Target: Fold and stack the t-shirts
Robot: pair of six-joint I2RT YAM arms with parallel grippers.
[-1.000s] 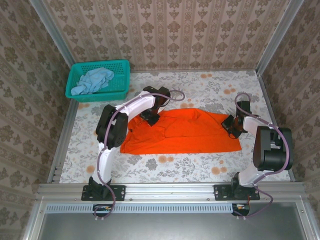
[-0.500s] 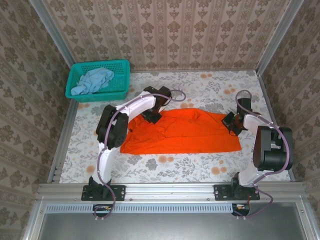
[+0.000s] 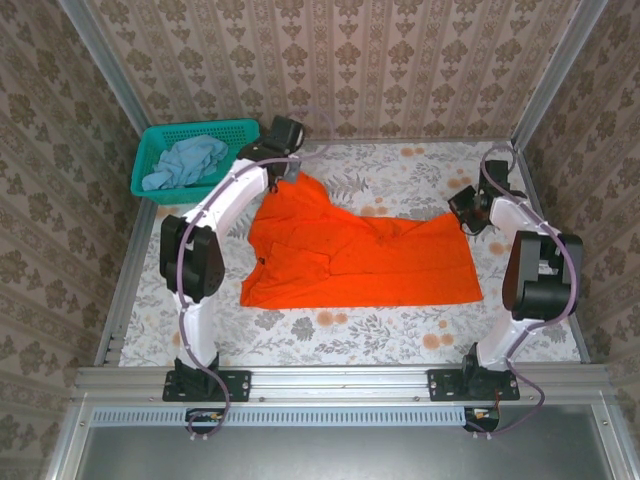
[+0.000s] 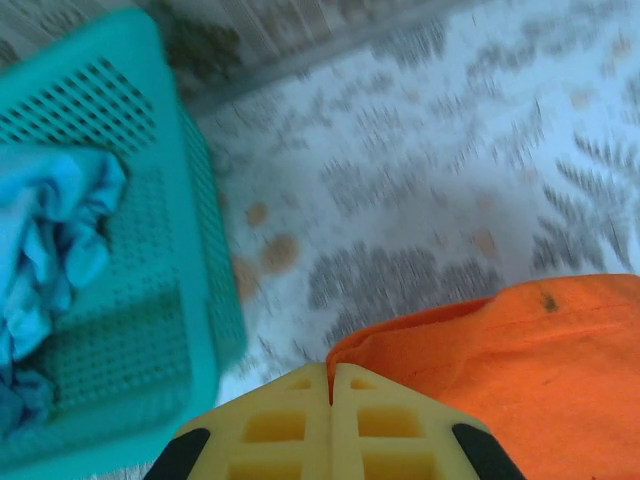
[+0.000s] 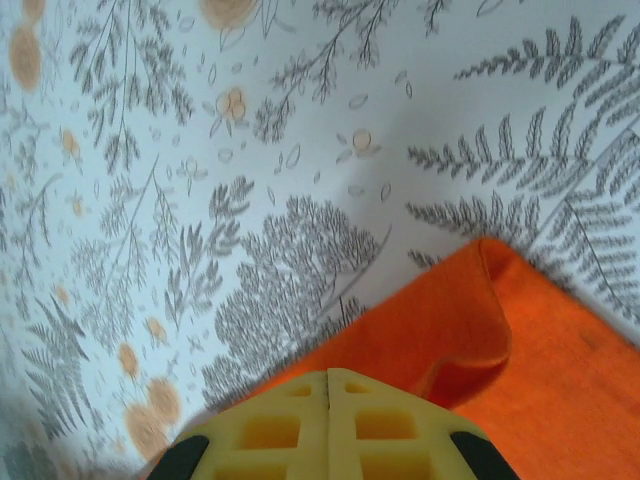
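Top view: your left end effector (image 3: 290,172) has dragged a far corner of the orange shirt (image 3: 365,262) across the worktop (image 3: 400,330) toward the basket (image 3: 195,128). Left wrist: jaws clamped on orange cloth. Right wrist: right end effector (image 5: 328,376) pinches the opposite corner; flattening underway.

The table (image 3: 400,330) carries two things: a spread shirt (image 3: 360,262) across its middle and a basket (image 3: 200,188) in the far left corner. A crumpled shirt (image 3: 185,160) lies in the basket, toward its left side. The spread shirt's far left corner lies just right of the basket, at the left gripper (image 3: 292,172). Its far right corner sits at the right gripper (image 3: 462,212), near the table's right edge. Its near edge runs straight from left to right, well back from the table's near edge.
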